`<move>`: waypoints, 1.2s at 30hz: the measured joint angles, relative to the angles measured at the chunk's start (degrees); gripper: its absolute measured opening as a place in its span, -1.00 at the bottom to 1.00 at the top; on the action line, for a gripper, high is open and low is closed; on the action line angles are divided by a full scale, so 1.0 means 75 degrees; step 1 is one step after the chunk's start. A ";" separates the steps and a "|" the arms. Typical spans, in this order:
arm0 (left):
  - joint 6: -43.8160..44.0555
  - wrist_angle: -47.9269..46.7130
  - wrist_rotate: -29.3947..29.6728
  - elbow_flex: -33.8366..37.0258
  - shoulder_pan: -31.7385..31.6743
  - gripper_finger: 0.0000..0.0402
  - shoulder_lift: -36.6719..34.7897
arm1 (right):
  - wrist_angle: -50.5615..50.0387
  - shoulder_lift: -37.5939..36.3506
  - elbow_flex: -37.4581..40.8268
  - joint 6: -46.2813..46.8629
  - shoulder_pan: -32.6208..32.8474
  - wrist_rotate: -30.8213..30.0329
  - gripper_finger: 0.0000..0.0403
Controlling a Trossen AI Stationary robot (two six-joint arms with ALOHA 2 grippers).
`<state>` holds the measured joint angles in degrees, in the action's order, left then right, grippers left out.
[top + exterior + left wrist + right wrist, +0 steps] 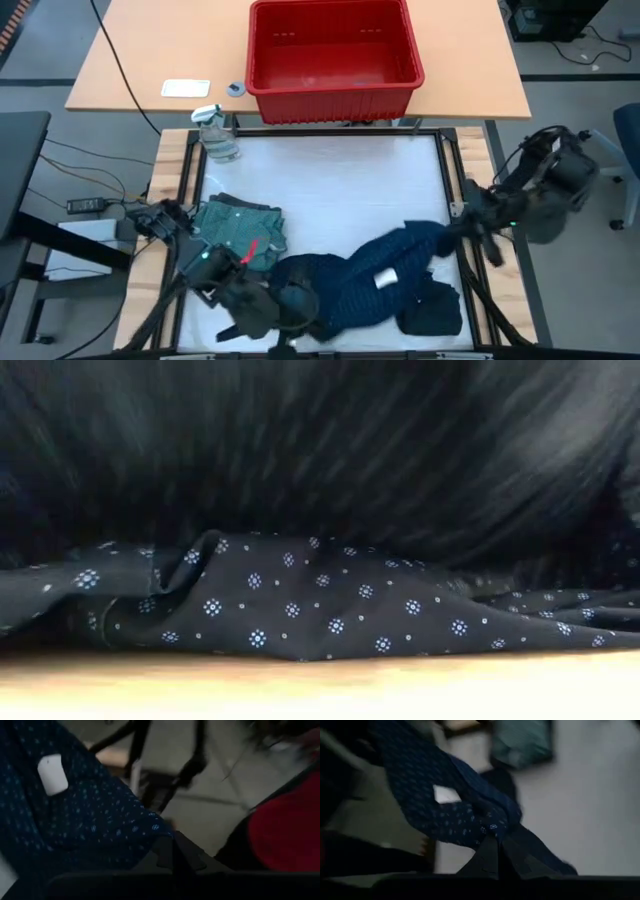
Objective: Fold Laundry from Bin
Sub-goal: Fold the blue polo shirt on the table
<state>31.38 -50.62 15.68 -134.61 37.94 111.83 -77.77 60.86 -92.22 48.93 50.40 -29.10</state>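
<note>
The navy dotted garment is held stretched in the air over the near part of the white work surface, running from near left up toward the right edge. Both grippers have pinched it shut between their fingers: the left gripper holds the near-left end, and in its wrist view the cloth disappears between its closed fingers; the right gripper holds the far-right end at the table's right edge, cloth likewise caught at its fingertips.

The step in hand looks like spreading the piece flat before folding. To do it well, I judge the two arms should draw apart evenly, bringing the fabric low over the surface so it settles without a twist, and release only once the middle has no bunching. The slack folds near the centre suggest more tension is needed. The dark grey piece lies just beside and partly under the navy cloth at the near right, and could be dragged along.

The garment is deep navy with small pale flower-like dots, thin and limp, with a white label showing near its middle.

A folded teal-green dotted T-shirt sits at the left, close to the left arm. The red bin stands at the far side, nothing visible inside it. A spray bottle stands at the far left corner
</note>
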 joint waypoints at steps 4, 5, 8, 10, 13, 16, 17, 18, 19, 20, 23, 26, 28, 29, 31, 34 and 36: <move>-0.0243 0.0945 0.0222 -0.0017 0.0225 -1.00 -0.0102 | 0.0971 0.0023 -0.0525 -0.0856 0.0758 -0.0099 -0.99; -0.0235 0.1058 0.0293 -0.0033 0.0276 -1.00 -0.0128 | 0.1200 0.0052 -0.0628 -0.1179 0.0946 -0.0099 -0.99; -0.0431 0.1725 0.0361 -0.0052 0.0471 -1.00 -0.0164 | 0.1852 0.0141 -0.0949 -0.1991 0.1447 -0.0104 -0.99; -0.0803 0.2246 0.0257 -0.0050 0.0624 -1.00 -0.0162 | 0.2293 0.0197 -0.1188 -0.2569 0.1728 -0.0163 -0.99; -0.1560 0.2825 0.0150 -0.0050 0.0833 -1.00 -0.0229 | 0.2704 0.0282 -0.1612 -0.3365 0.2109 -0.0448 -0.99; -0.2043 0.2610 0.0769 -0.0052 0.0909 -1.00 -0.0448 | 0.2293 0.0280 -0.1960 -0.3657 0.2299 -0.1181 -0.99; -0.2031 0.2208 0.1344 -0.0052 0.0913 -1.00 -0.0571 | 0.1878 0.0252 -0.2023 -0.3535 0.2286 -0.1489 -0.99; -0.1865 0.1701 0.2033 -0.0052 0.0889 -1.00 -0.0680 | 0.1318 0.0215 -0.2052 -0.3252 0.2227 -0.1846 -0.99; -0.1607 0.1066 0.2780 -0.0052 0.0825 -1.00 -0.0788 | 0.0588 0.0185 -0.2051 -0.2750 0.2107 -0.2216 -0.99; -0.1252 0.0346 0.3472 -0.0058 0.0735 -1.00 -0.0873 | -0.0247 0.0159 -0.2016 -0.2067 0.1932 -0.2586 -0.99; 0.0157 -0.2047 0.4673 -0.0058 0.0219 -1.00 -0.0962 | -0.1539 0.0010 -0.1465 -0.0003 0.1086 -0.3383 -0.99; 0.1250 -0.3896 0.4659 0.0031 -0.0644 -1.00 -0.0903 | -0.0575 -0.0667 -0.0328 -0.0540 -0.0016 -0.3633 -0.99; 0.1477 -0.4589 0.4467 0.0227 -0.1347 -1.00 -0.0865 | -0.0922 -0.1025 0.0299 -0.0421 -0.0814 -0.3928 -0.99; 0.1481 -0.4801 0.4387 0.0348 -0.1696 -1.00 -0.0860 | -0.1098 -0.1163 0.0598 -0.0272 -0.1233 -0.4009 -0.99; 0.1337 -0.5019 0.4359 0.0642 -0.2432 -1.00 -0.0857 | -0.1315 -0.1420 0.1297 -0.0103 -0.2150 -0.4247 -0.99; 0.0905 -0.5100 0.4304 0.1048 -0.3599 -1.00 -0.0857 | -0.1146 -0.1766 0.2432 -0.0226 -0.3459 -0.4372 -0.99; 0.0480 -0.4844 0.3938 0.1412 -0.4420 -1.00 -0.0857 | -0.0718 -0.1975 0.3233 -0.0587 -0.4301 -0.4390 -0.99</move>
<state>34.97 -86.95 45.21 -124.01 4.79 105.40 -83.16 46.05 -67.97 44.53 18.14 -62.03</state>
